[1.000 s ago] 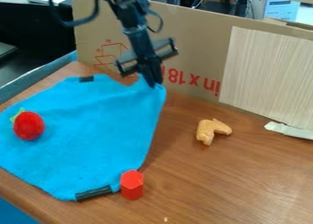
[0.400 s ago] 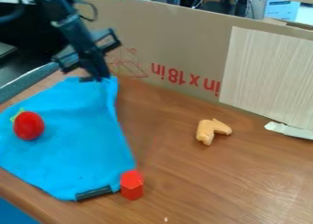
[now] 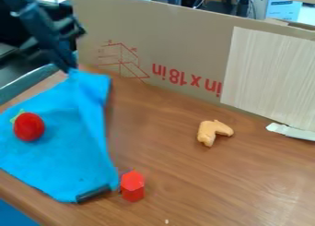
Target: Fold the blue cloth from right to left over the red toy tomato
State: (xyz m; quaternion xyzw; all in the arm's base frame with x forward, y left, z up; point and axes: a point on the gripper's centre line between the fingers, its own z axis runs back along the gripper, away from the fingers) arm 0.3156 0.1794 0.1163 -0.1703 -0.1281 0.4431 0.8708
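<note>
At the upper left, the gripper is shut on the raised far corner of the blue cloth. From there the cloth slopes down in a long fold along its right side, and the rest lies over the left part of the table. A red toy tomato or strawberry with a green top rests on the cloth's left side. Close by the cloth's near right corner stands a red hexagonal block. A black strip marks the cloth's near edge.
A tan, bent toy piece lies right of centre on the wooden table. Cardboard walls off the back, with a pale wood-grain panel on its right. A white strip lies at the right.
The gripper has moved left with the cloth's corner, drawing the right edge inward and folding it. The black strip at the far edge is now covered. Toy pieces and block have stayed put.
</note>
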